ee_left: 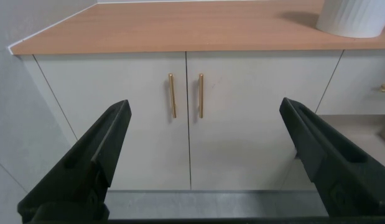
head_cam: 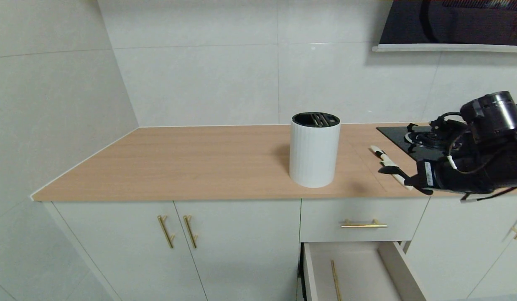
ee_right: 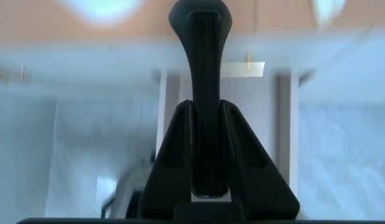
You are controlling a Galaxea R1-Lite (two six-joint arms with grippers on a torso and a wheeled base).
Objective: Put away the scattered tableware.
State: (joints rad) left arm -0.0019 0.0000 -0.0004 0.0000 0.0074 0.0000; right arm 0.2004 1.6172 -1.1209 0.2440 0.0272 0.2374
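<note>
Head camera above the countertop (head_cam: 199,163); left wrist camera low, facing shared cabinet doors (ee_left: 136,118).

Broad passage over worktop (head_cam: 191,163) left of holder (head_cam: 314,152); knife (head_cam: 383,156), hob (head_cam: 398,137) on its right.

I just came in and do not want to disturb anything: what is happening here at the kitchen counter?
A two-armed robot is tidying tableware. Its right gripper, closed, hangs at the near end of a white-handled knife lying on the wooden countertop between a white ribbed holder and the stove; whether it touches the knife I cannot tell. The left gripper is open and empty, low before the cabinet doors. One drawer stands open.
</note>
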